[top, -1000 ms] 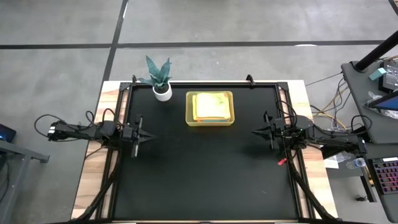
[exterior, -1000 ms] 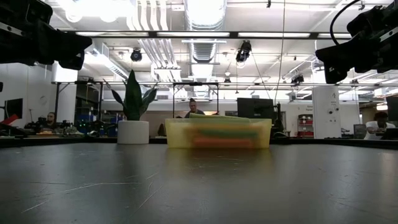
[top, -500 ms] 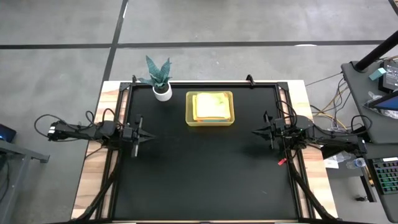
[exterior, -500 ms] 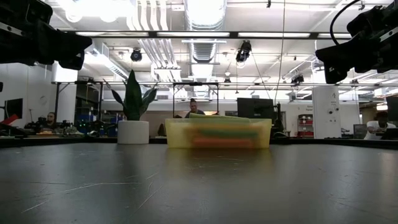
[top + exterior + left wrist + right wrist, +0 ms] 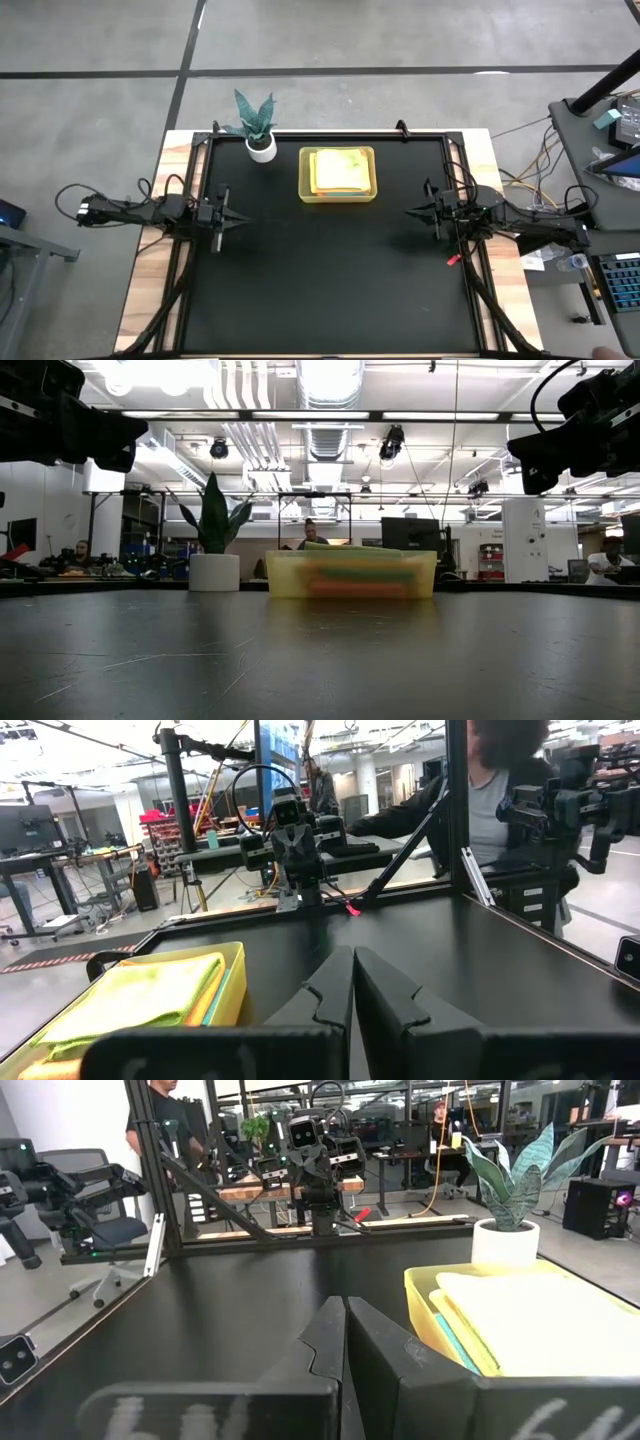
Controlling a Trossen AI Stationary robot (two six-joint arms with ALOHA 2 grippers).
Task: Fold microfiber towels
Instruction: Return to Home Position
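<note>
Towels look soft, light and limp, best pinched at a folded edge; the high view has them stacked in the bin, well apart from left end effector and right end effector. Low view shows the stack through the bin wall. Wrist views show both clenched on nothing, bin ahead

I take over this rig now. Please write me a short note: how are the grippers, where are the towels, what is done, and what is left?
Left gripper: shut, empty, raised at the table's left edge.
Right gripper: shut, empty, raised at the right edge.
Towels: folded and stacked inside the yellow bin at the back of the table, beside the potted plant. The lime green one is on top. The number in the stack cannot be read.
Done: no towel lies loose on the table.
Left: no folding seems to remain, and both arms look parked.
</note>
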